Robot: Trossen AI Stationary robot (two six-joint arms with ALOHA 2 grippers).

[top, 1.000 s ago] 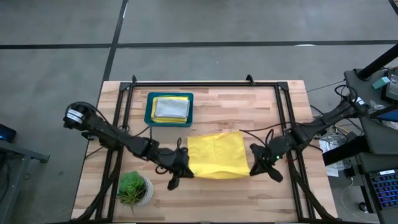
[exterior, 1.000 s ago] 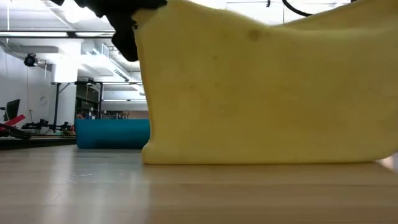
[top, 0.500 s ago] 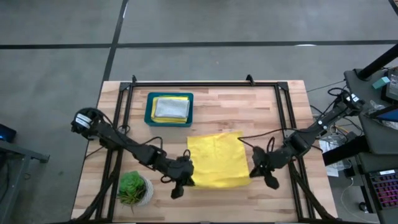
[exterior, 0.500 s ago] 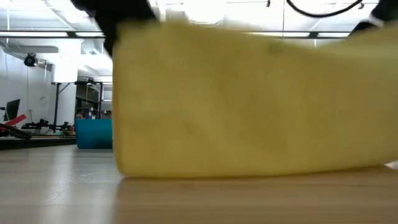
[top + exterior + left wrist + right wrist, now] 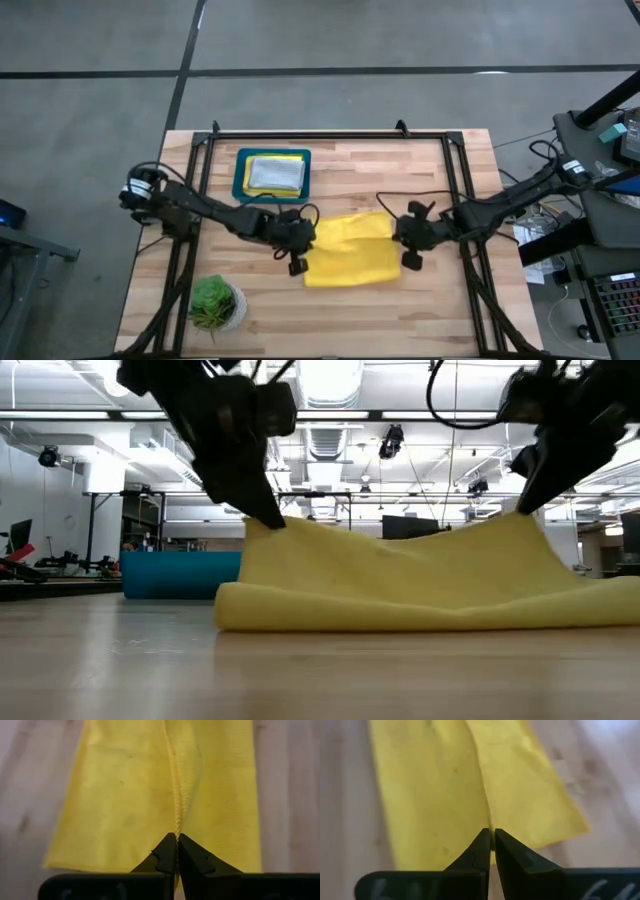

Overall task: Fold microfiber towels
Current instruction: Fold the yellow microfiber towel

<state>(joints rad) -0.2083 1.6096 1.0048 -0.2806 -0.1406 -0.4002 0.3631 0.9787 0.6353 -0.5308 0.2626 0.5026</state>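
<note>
Lying in the middle of the wooden table (image 5: 420,160), the soft yellow towel (image 5: 350,255) is doubled over, with a rounded fold along its near side. Its cloth looks fuzzy, and a stitched hem runs along its edge. The left gripper (image 5: 296,236) pinches one top corner, fingers squeezed tight on the cloth. The right gripper (image 5: 408,232) pinches the other corner the same way. More folded towels (image 5: 275,174) sit in the blue tray (image 5: 240,176). A leafy plant (image 5: 214,301) stands near the front. Behind is a big room with bright ceiling lights.
</note>
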